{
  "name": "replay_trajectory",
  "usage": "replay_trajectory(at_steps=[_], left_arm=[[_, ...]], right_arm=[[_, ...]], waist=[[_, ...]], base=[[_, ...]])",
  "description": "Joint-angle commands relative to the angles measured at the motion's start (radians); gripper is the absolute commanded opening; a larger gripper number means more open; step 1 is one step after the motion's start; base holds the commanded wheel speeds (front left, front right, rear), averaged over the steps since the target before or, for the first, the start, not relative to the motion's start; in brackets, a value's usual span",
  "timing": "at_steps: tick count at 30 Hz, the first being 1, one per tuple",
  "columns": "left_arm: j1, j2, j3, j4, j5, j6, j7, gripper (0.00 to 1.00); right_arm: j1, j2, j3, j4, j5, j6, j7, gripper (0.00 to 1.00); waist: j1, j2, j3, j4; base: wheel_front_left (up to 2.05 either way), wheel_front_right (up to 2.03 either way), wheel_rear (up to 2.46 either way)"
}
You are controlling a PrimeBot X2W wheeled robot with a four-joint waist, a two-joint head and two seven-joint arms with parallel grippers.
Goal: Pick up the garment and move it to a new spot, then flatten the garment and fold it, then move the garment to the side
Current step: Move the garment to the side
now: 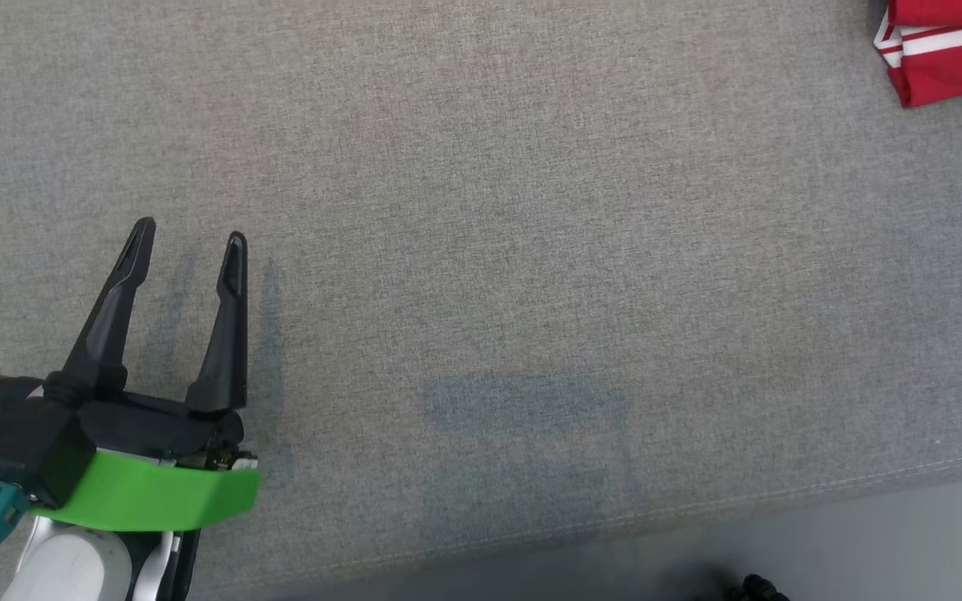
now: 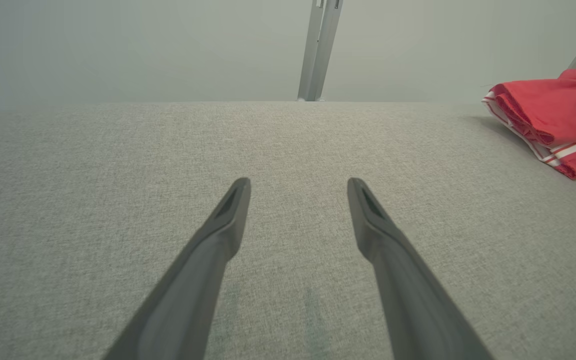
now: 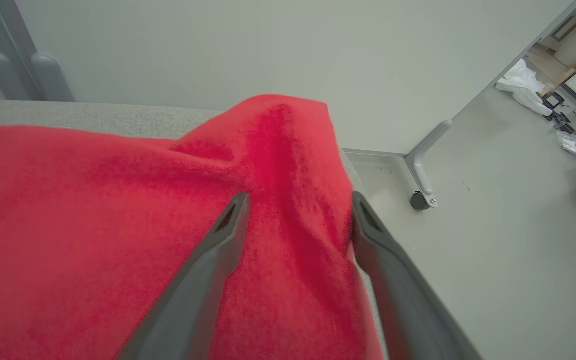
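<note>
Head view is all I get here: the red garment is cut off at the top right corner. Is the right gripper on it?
Observer: In the right wrist view the right gripper is open, its fingers straddling a raised ridge of the garment.
Operator: Folded?
Observer: The left wrist view shows it stacked in layers, white stripes along its lower edge.
Operator: Near an edge?
Observer: Yes, it lies along the edge of the grey surface, floor beyond.

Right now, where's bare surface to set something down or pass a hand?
The grey fabric surface is bare from the left gripper across to the folded red garment, and down to its near edge. Crowded at the far right corner: the garment lies there with the right gripper over it, fingers spread.
</note>
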State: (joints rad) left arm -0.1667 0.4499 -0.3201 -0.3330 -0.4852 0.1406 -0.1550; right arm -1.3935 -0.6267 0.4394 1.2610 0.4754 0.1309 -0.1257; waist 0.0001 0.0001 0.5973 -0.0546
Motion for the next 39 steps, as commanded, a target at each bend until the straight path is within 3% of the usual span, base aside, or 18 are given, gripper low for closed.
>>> replay_trajectory(at_steps=[1,12,20,31,39], left_arm=[[-0.021,0.006,0.004,-0.006,0.008,0.005,0.002,1.0],[-0.033,0.02,-0.002,-0.007,0.014,0.005,0.016,1.0],[-0.037,-0.003,0.014,0.007,-0.032,0.001,-0.007,1.0],[-0.038,-0.05,0.025,0.149,-0.076,0.013,-0.039,1.0],[-0.012,-0.115,0.042,0.317,-0.075,0.027,-0.092,1.0]], right_arm=[[-0.008,-0.009,-0.005,0.01,-0.016,0.0,-0.018,1.0],[0.034,-0.03,-0.075,0.028,-0.067,-0.001,-0.063,1.0],[0.038,0.031,-0.096,0.005,-0.059,-0.001,-0.099,1.0],[0.196,0.11,-0.046,-0.222,0.048,-0.001,-0.135,1.0],[0.414,0.161,-0.129,-0.42,0.073,-0.001,-0.14,1.0]], waist=[[-0.0001,-0.0001,0.008,0.0],[-0.0001,-0.0001,0.005,-0.017],[-0.0001,-0.0001,-0.062,-0.051],[-0.0001,-0.0001,-0.22,-0.056],[-0.0001,-0.0001,-0.336,-0.019]], base=[[0.0,0.0,0.0],[0.0,0.0,0.0],[0.0,0.0,0.0],[0.0,0.0,0.0],[0.0,0.0,0.0]])
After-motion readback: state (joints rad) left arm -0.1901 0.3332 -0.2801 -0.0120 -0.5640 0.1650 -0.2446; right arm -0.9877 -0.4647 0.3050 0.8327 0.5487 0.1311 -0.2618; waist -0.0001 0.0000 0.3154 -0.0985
